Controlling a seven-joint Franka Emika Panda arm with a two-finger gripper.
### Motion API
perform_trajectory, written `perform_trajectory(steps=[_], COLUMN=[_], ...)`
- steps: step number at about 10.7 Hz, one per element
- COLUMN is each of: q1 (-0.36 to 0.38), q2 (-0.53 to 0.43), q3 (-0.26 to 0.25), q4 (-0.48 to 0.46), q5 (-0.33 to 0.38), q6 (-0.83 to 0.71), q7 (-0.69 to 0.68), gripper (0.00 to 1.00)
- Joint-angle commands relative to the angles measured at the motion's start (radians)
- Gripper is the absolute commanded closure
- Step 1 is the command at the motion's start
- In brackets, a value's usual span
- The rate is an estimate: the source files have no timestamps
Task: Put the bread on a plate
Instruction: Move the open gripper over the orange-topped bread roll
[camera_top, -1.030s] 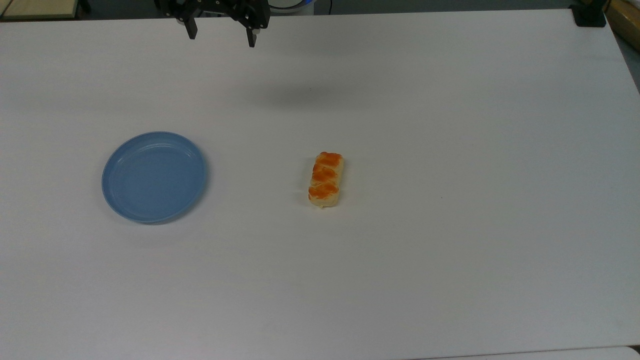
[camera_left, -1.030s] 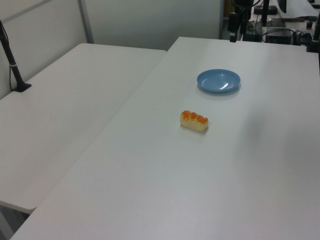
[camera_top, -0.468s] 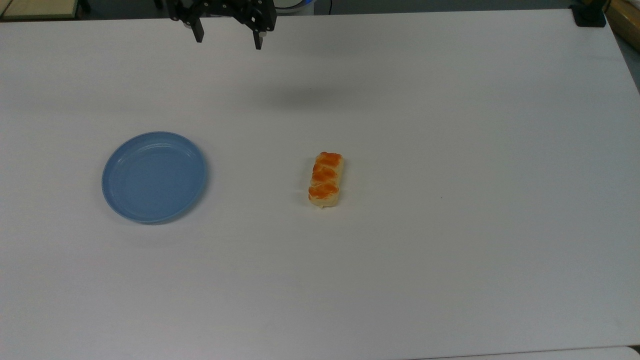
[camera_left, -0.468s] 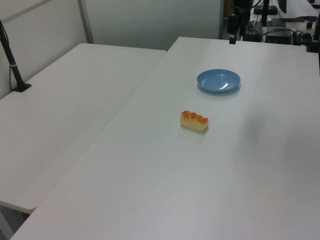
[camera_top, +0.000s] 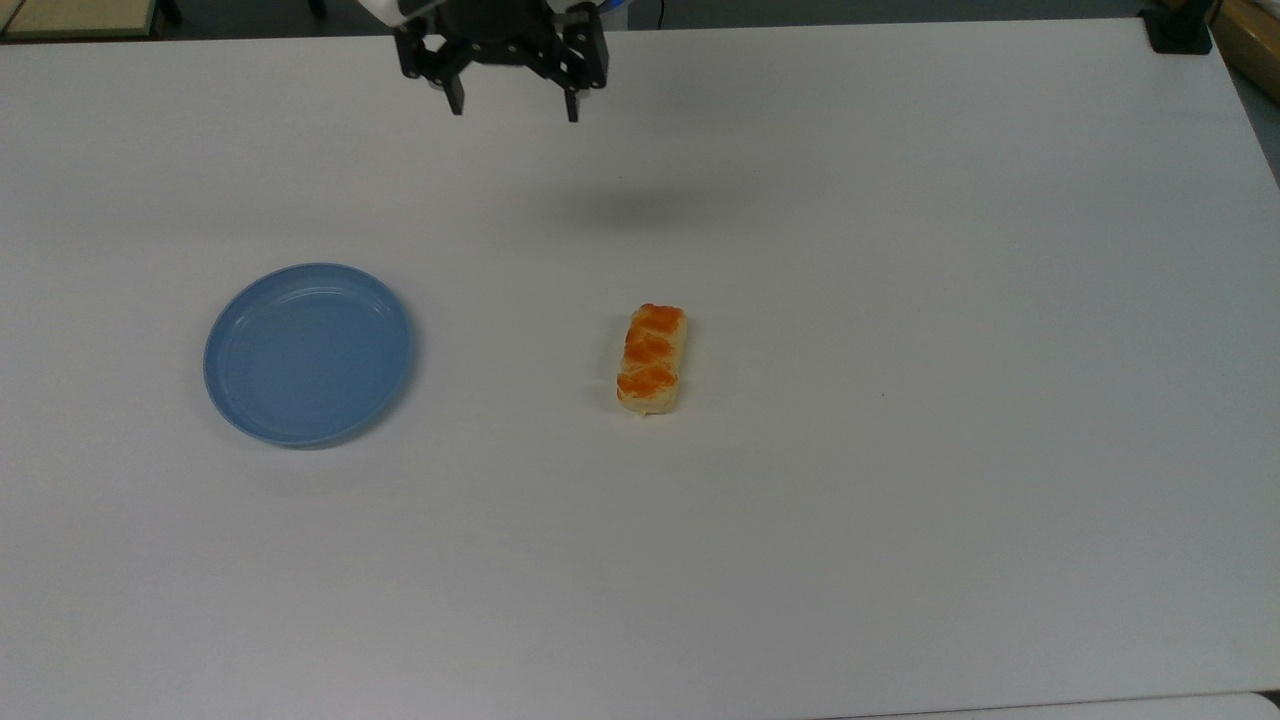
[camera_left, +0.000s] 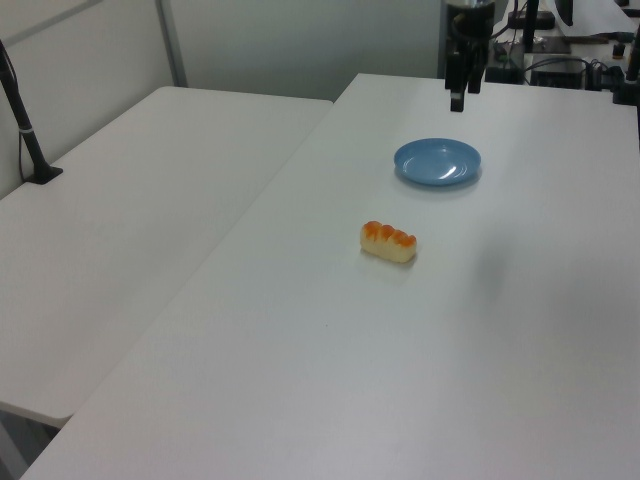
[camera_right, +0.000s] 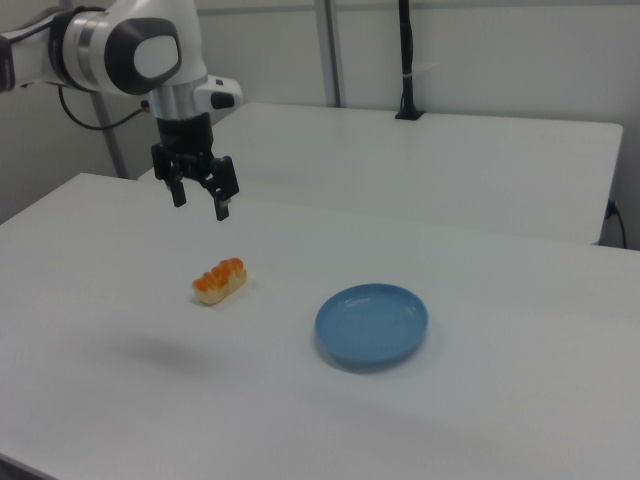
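While hanging above the table (camera_top: 900, 250) with fingers spread wide and nothing between them, the gripper (camera_top: 512, 108) sits high in the top view. Bread (camera_top: 651, 359) lies flat on the table, well below the gripper and to the top view's right of it (untouched). Plate (camera_top: 309, 353) sits empty, below and to the top view's left of the gripper, well apart from the bread.

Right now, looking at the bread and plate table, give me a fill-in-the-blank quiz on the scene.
1. The bread roll lies on the ____, not on the plate.
2. The light-blue plate holds ____.
3. The gripper hangs above the table with its fingers ____.
4. In the top view, the plate is to the roll's ____.

Missing words: table; nothing; open; left
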Motion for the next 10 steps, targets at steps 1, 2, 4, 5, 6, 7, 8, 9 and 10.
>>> perform_trajectory(steps=[1,2,4,5,6,7,8,9,10], q1=[0.03,0.061,0.081,0.088,0.102,0.11,0.116,0.128,0.13], q2=[0.047,0.063,0.092,0.115,0.139,0.165,0.185,0.208,0.227], q3=[0.034,0.034,0.034,0.036,0.034,0.034,0.034,0.034,0.034], q4=[-0.024,-0.029,-0.027,-0.027,-0.027,-0.026,-0.026,-0.024,-0.024], q5=[0.021,0.021,0.021,0.021,0.021,0.019,0.01,0.007,0.005], q6=[0.095,0.14,0.213,0.247,0.273,0.293,0.297,0.303,0.312], q7=[-0.001,0.043,0.147,0.177,0.23,0.273,0.281,0.281,0.281], gripper=[0.0,0.0,0.0,0.0,0.0,0.0,0.0,0.0,0.0])
